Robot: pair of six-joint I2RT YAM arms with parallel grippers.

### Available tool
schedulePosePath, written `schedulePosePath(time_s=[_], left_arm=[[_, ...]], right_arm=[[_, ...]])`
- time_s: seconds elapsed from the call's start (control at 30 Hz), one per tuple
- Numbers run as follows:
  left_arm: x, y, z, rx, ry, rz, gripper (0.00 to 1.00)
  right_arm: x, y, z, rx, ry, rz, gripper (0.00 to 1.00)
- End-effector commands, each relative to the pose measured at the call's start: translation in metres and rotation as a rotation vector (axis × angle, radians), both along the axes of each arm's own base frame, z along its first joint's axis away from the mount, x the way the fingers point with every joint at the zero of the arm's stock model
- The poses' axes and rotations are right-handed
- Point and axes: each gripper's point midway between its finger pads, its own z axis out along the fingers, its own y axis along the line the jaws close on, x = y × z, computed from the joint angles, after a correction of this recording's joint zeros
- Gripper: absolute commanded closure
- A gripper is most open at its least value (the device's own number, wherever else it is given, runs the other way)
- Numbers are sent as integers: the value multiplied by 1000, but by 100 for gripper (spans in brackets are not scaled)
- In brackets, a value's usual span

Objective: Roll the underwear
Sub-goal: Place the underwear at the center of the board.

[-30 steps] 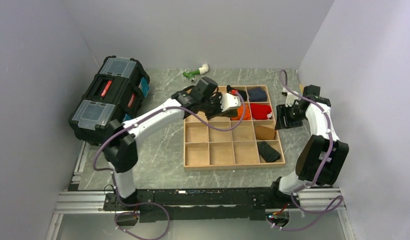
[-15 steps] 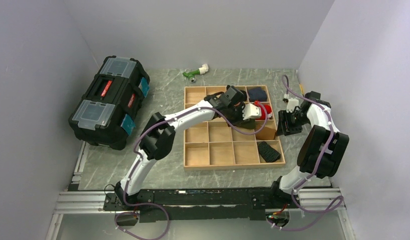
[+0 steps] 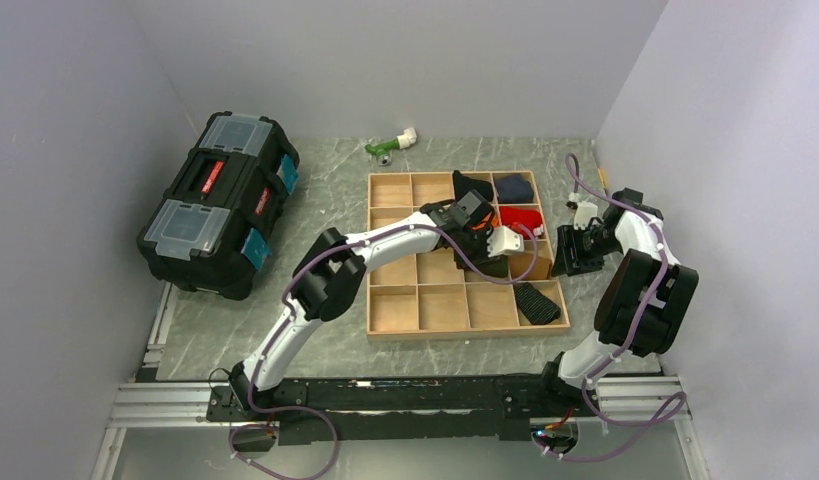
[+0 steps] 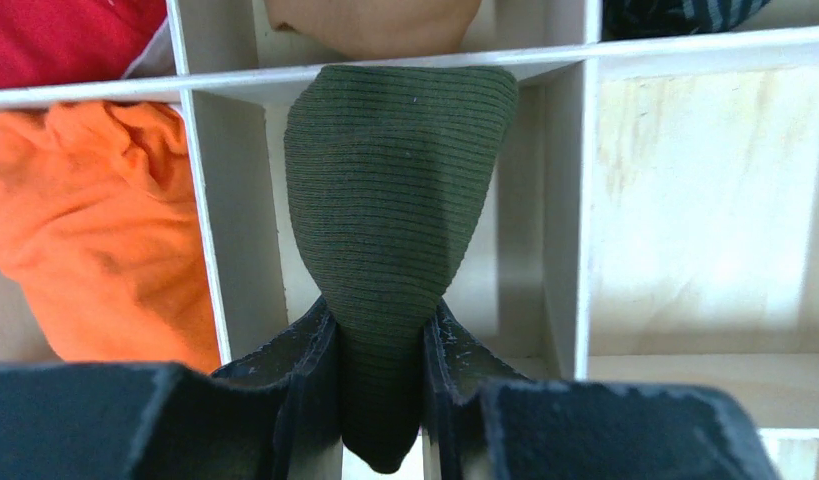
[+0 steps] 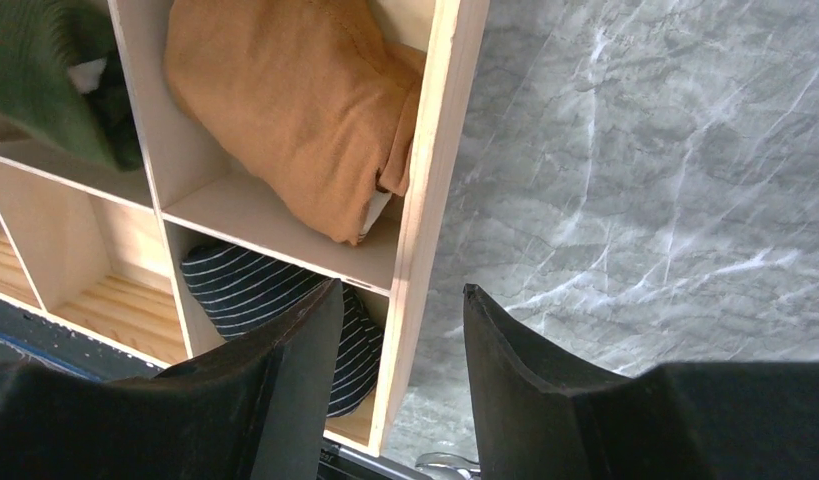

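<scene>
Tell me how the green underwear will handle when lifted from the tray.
Likely floppy: the underwear bunches into a narrow pinch in the left hand and fans out beyond. Probably light, since that small pinch holds it. It may snag where its far end meets a divider of the tray.

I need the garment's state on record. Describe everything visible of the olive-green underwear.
The underwear is dark olive-green, finely ribbed knit cloth. The left end effector pinches one bunched end, with a short tail poking out past the fingers. From there the cloth fans out wider over a cell of the wooden tray, its far edge lying at a divider wall. Beside it, orange cloth fills the neighbouring cell. No waistband shows in the left wrist view.
</scene>
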Motion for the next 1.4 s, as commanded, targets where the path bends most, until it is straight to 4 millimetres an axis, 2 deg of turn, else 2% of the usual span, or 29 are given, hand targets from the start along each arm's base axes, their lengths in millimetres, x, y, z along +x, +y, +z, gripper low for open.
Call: schedulePosePath(time_s=[0.0,0.5,0.63,0.73,0.87,1.1,1.23,1.37], left_arm=[[10,1,-6,23,-37,22,100],[23,7,-24,101,-63,61,100],[13,11,-38,146,-12,16,99],[5,13,-45,158,15,-17,91],[-1,16,-54,193,11,-37,86],[-19,25,-76,281,3,-93,83],[-22,29,-81,306,18,-99,80],[-23,31,-82,311,19,-96,72]], right_arm=[[2,3,3,30,-27,19,50],[-2,5,-5,59,-3,18,49],[-2,4,-6,60,-1,16,48],[-2,5,-6,66,2,14,48],[-2,6,-8,75,10,17,48],[-2,6,-11,82,18,13,47],[-2,7,-12,88,24,14,47],[-2,6,-11,92,23,11,47]])
